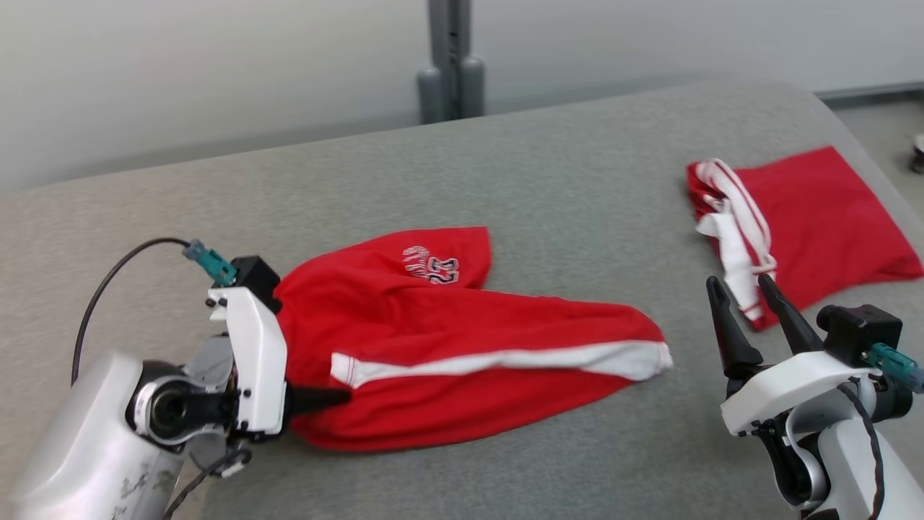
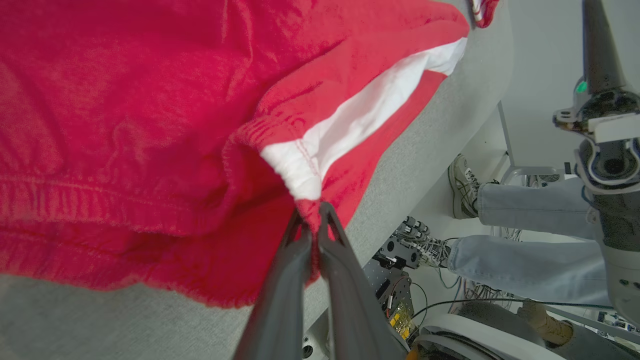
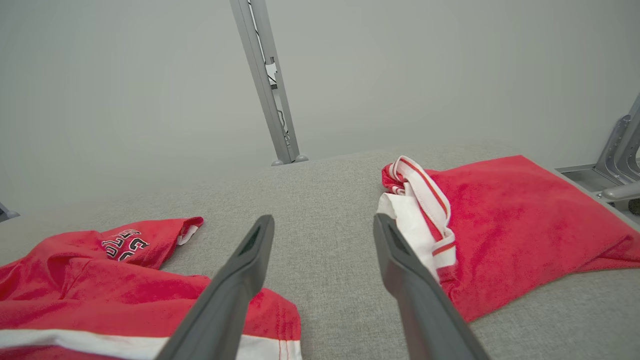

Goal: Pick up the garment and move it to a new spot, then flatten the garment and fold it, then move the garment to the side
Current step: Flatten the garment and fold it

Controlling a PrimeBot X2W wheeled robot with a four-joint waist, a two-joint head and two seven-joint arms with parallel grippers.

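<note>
A: Shorts [image 1: 447,347], red with a white side stripe [image 1: 505,361] and a printed 23, lie crumpled on the grey padded table [image 1: 577,166], left of centre in the head view. How far along would you put the task?

B: At its very start, I'd judge. The left gripper [image 2: 311,212] has its fingers pressed together on the cloth at the waistband end, right where the stripe begins. But most of the shorts still rest on the table, so only that end is lifted so far.

A: And the right gripper [image 1: 740,283]?

B: Its fingers are spread wide and hold nothing. It hovers above the table, just beside a second red garment [image 1: 823,217] with white trim. That one lies well apart from the shorts, toward the table's right end, and looks roughly folded.

A: So what remains?

B: Nearly everything: lifting and carrying to a new spot, spreading flat, folding, then moving it aside. The legs lie askew and the fabric is rumpled, so flattening will probably need both grippers.
</note>
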